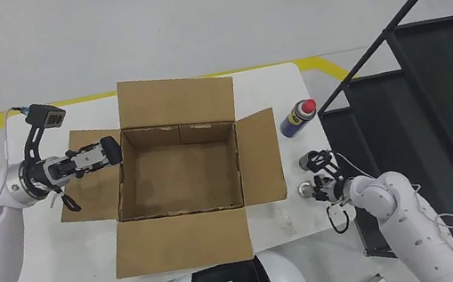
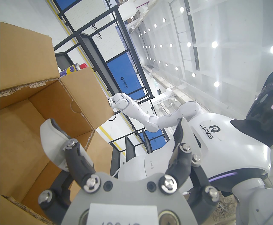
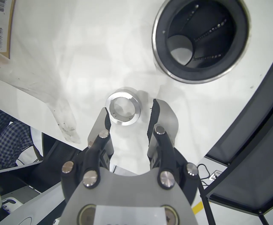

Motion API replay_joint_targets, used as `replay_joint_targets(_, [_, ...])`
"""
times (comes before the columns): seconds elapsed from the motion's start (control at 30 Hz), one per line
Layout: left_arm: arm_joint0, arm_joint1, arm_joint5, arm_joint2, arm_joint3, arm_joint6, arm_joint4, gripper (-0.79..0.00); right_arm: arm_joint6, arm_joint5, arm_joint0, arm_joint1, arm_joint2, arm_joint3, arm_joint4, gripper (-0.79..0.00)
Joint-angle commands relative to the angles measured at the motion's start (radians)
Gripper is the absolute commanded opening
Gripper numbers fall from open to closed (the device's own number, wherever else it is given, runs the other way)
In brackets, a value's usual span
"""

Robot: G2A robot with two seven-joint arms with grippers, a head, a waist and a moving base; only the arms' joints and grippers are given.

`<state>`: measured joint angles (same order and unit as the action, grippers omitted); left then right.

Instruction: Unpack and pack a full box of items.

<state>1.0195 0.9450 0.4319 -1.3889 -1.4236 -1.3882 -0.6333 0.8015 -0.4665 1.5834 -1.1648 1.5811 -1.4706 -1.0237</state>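
The box (image 1: 178,131) is sitting open in the middle of the table (image 1: 279,78), all 4 flaps folded out, and its inside is looking bare. 3 items are lying on the table beside its right flap: a spray can (image 1: 297,117), a black hollow cylinder (image 3: 161,42) with a metal rim, and a small metal ring (image 3: 124,110).

The right end effector (image 3: 130,109) is hanging over the ring with its fingers spread to either side, one fingertip (image 3: 106,115) overlapping the ring's edge and nothing clamped. The left end effector (image 2: 115,127) is waiting released just beside the box's left wall.

The ring is looking rigid, polished and probably dense for its size, so it is likely to skid or flip if pinched unevenly. Closing squarely across its outer wall, pads low against the table, is seeming the safest hold. The cylinder is probably lighter and is offering its outer wall; the can is asking for a mid-body hold.
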Motion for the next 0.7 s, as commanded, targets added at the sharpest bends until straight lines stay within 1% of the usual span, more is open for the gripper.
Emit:
replay_joint_targets(0.0, [0.0, 0.0, 0.0, 0.0, 0.0, 0.0, 0.0, 0.0, -0.002, 0.002, -0.007, 0.001, -0.007, 0.011, -0.003, -0.419])
replay_joint_targets(0.13, [0.0, 0.0, 0.0, 0.0, 0.0, 0.0, 0.0, 0.0, -0.01, 0.01, -0.018, 0.004, -0.019, 0.029, -0.014, -0.437])
replay_joint_targets(0.23, [0.0, 0.0, 0.0, 0.0, 0.0, 0.0, 0.0, 0.0, -0.016, 0.012, -0.021, 0.006, -0.025, 0.035, -0.015, -0.486])
replay_joint_targets(0.3, [0.0, 0.0, 0.0, 0.0, 0.0, 0.0, 0.0, 0.0, -0.019, 0.018, -0.022, 0.007, -0.028, 0.037, -0.017, -0.566])
replay_joint_targets(0.37, [0.0, 0.0, 0.0, 0.0, 0.0, 0.0, 0.0, 0.0, -0.021, 0.023, -0.024, 0.008, -0.03, 0.038, -0.017, -0.668])
replay_joint_targets(0.4, [0.0, 0.0, 0.0, 0.0, 0.0, 0.0, 0.0, 0.0, -0.024, 0.025, -0.025, 0.009, -0.031, 0.038, -0.017, -0.745])
replay_joint_targets(0.43, [0.0, 0.0, 0.0, 0.0, 0.0, 0.0, 0.0, 0.0, -0.025, 0.027, -0.026, 0.01, -0.033, 0.039, -0.019, -0.785])
replay_joint_targets(0.67, [0.0, 0.0, 0.0, 0.0, 0.0, 0.0, 0.0, 0.0, -0.063, 0.038, -0.006, 0.016, -0.028, 0.002, -0.035, -0.785])
